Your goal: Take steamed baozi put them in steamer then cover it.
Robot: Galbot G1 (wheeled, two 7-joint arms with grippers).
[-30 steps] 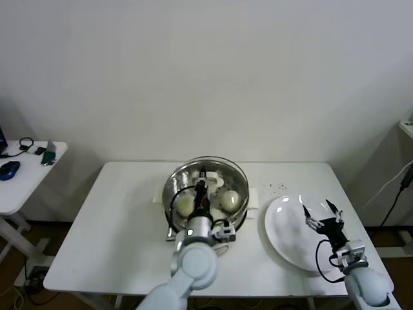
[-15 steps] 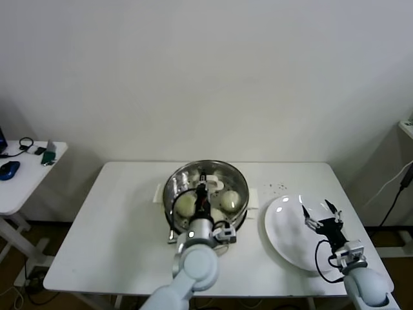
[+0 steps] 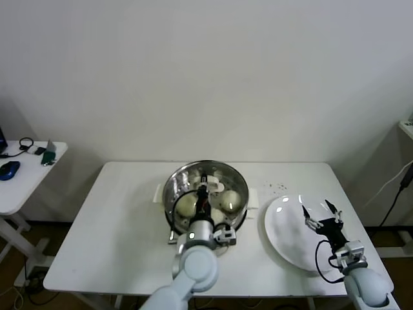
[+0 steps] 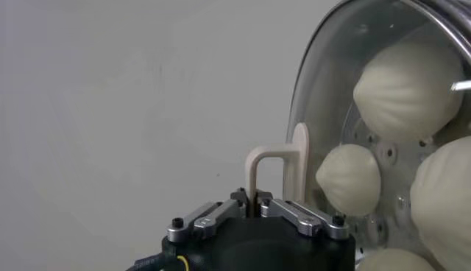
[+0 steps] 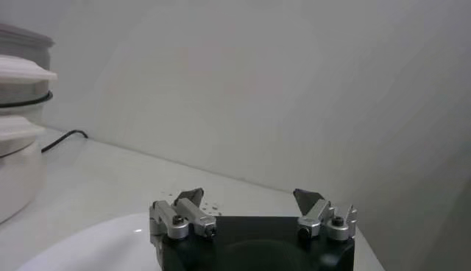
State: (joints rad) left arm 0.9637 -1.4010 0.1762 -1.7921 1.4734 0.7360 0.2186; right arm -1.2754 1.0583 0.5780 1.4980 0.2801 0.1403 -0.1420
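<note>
The steel steamer (image 3: 175,188) stands mid-table on its white pot base. Cream-white baozi (image 3: 185,205) lie inside it; the left wrist view shows several (image 4: 348,178) through the glass. My left gripper (image 3: 203,192) is shut on the cream-white handle (image 4: 274,166) of the clear glass cover (image 4: 324,96), which sits over the steamer. My right gripper (image 3: 321,217) is open and empty above the white plate (image 3: 284,231) at the right.
A small side table (image 3: 19,177) with a mouse and cables stands at far left. A white wall is behind. The table's front edge is close below both arms.
The cover in my left gripper has come down slightly onto the steamer. The right arm has not moved.
</note>
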